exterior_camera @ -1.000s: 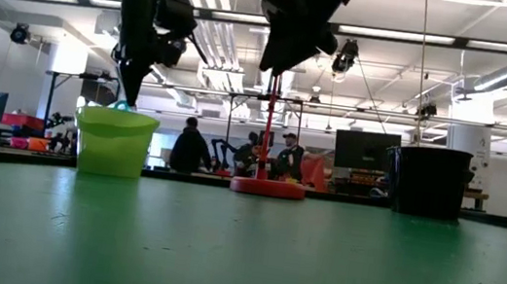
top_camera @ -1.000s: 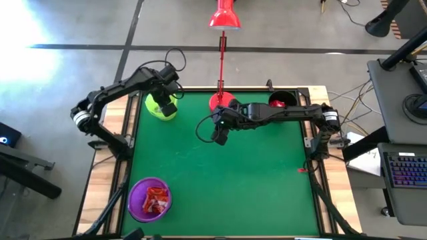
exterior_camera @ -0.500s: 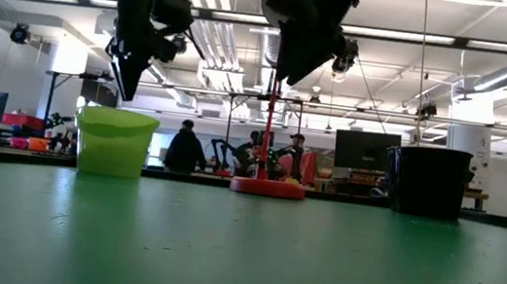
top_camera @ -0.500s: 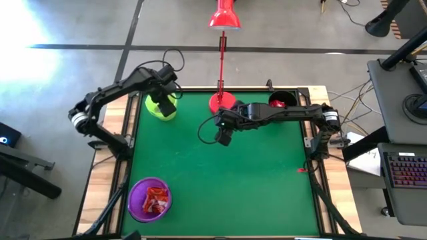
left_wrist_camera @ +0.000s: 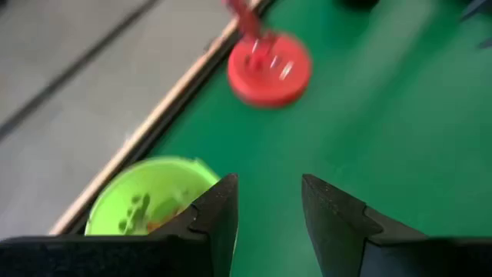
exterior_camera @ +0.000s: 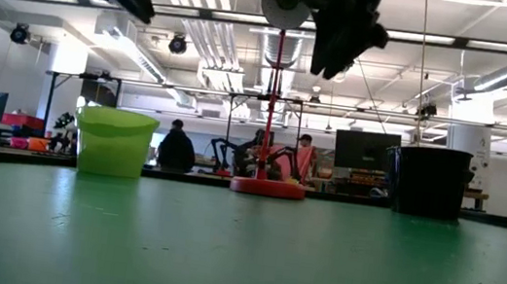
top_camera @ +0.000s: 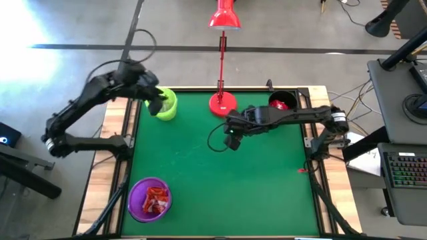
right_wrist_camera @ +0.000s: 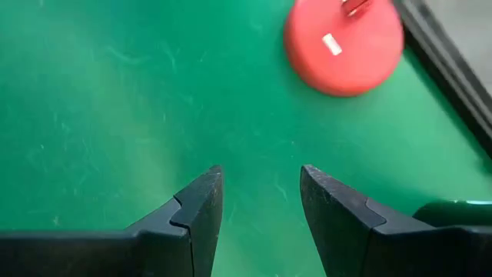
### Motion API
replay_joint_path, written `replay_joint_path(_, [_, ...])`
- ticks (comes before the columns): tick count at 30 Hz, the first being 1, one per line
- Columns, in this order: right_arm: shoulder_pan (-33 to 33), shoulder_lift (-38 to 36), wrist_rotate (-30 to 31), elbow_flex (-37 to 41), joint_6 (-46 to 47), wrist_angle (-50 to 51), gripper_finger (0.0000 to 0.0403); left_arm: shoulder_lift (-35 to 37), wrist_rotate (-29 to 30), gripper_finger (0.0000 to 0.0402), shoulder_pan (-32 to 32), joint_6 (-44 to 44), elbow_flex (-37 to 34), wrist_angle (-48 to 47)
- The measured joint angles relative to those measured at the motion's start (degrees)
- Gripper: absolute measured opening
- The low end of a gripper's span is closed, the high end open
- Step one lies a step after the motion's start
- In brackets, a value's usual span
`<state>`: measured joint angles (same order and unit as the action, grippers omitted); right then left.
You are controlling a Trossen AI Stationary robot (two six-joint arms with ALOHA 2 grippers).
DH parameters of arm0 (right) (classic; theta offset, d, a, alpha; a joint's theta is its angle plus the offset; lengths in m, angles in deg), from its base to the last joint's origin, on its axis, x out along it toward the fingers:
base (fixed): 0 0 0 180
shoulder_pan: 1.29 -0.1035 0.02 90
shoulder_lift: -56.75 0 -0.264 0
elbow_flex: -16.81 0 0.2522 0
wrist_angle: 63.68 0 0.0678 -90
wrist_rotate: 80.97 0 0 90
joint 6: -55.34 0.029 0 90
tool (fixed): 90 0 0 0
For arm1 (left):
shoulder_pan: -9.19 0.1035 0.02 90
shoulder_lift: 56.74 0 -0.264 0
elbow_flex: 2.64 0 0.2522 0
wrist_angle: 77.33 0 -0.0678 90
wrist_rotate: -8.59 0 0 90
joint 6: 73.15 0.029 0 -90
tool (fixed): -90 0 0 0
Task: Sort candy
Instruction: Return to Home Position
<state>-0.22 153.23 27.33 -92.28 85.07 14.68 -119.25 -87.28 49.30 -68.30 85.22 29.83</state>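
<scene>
Flat expanse of matte green counter (top_camera: 220,180), edged in pale wood, bare across the middle. Shiny, crinkled red candy (top_camera: 157,198) heaped in a round purple plastic cup (top_camera: 133,200) near the front left corner. More red candy in a round black cup (exterior_camera: 430,182) at the far right edge. Small clear greenish pieces, blurred, in the bottom of a round lime-green plastic cup (top_camera: 169,105) at the far left edge. Between those two far cups, a red desk lamp (top_camera: 222,103) with a flat round base and a thin upright stem. Beyond the counter in the low view, people (exterior_camera: 174,146) among desks. High above the lime-green cup's edge, on an arm folded back off the counter's left side, the left gripper (top_camera: 157,103), its dark wedge-shaped fingers spread with nothing between. Raised over the bare middle near the lamp base, on an arm stretched in from the right, the right gripper (top_camera: 231,141), fingers likewise apart and empty.
</scene>
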Motion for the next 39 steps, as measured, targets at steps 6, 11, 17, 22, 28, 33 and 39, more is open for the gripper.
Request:
replay_joint_path(6, [-4.8,-8.1,8.8,7.7,8.2,-3.8,0.0166,8.8,-4.1,0.0126,-0.1,-0.4,-3.2,3.6])
replay_joint_path(11, [-9.3,-17.2,10.3,16.6,11.4,-13.0,0.0166,17.8,-11.3,0.0126,-0.1,-3.1,-12.5,9.5])
replay_joint_path(17, [-15.4,-26.9,10.4,28.0,4.4,-34.9,0.0166,28.0,-22.5,0.0126,-0.1,-11.1,-26.3,27.7])
replay_joint_path(22, [-21.6,-31.6,10.2,37.4,-0.4,-52.3,0.0166,34.9,-24.5,0.0126,-0.1,-19.1,-36.6,40.7])
replay_joint_path(28, [-27.6,-33.0,10.1,45.2,-1.6,-64.0,0.0166,41.0,-28.8,0.0126,-0.2,-28.0,-45.9,52.3])
replay_joint_path(33, [-28.6,-31.9,10.2,47.8,3.7,-64.7,0.0166,44.4,-29.7,0.0126,-0.2,-32.9,-48.7,55.1])
replay_joint_path(39, [-28.6,-28.9,9.7,49.0,5.9,-64.5,0.0166,46.1,-29.8,0.0126,-0.2,-39.7,-49.3,53.9])
